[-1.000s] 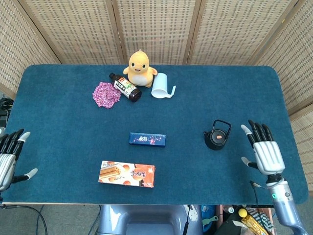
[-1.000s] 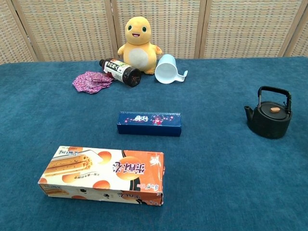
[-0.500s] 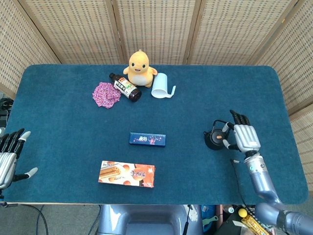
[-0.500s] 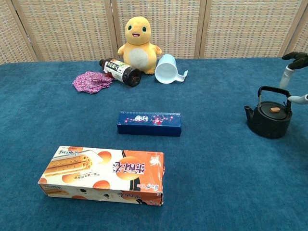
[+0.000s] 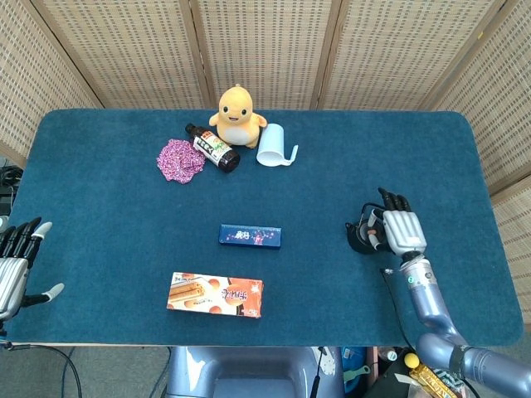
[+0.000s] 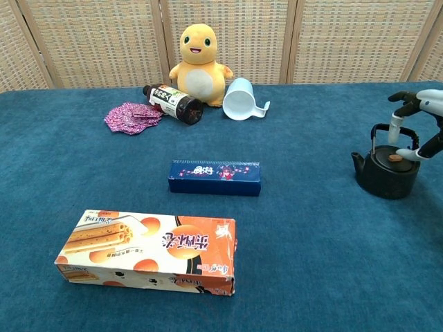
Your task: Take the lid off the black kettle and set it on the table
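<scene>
right hand point(image 5: 401, 230): fingers half closed, empty, over kettle point(image 6: 385, 173) near table's point(image 5: 124, 166) right edge | lid point(image 6: 394, 158) just below-left of fingertips | left hand point(image 5: 12, 269) open, far

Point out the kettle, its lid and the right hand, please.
kettle point(image 6: 385, 181), chest view, front of the black body.
lid point(image 6: 395, 158), chest view, orange knob on top.
right hand point(image 5: 399, 229), head view, back of the hand, above the kettle.

Head cam is looking steeply down from above, taking in the whole table point(image 5: 99, 166) w/ both edges. Chest cam is sitting low & nearer, facing the back screens point(image 6: 332, 38) (table's right/centre part shared).
</scene>
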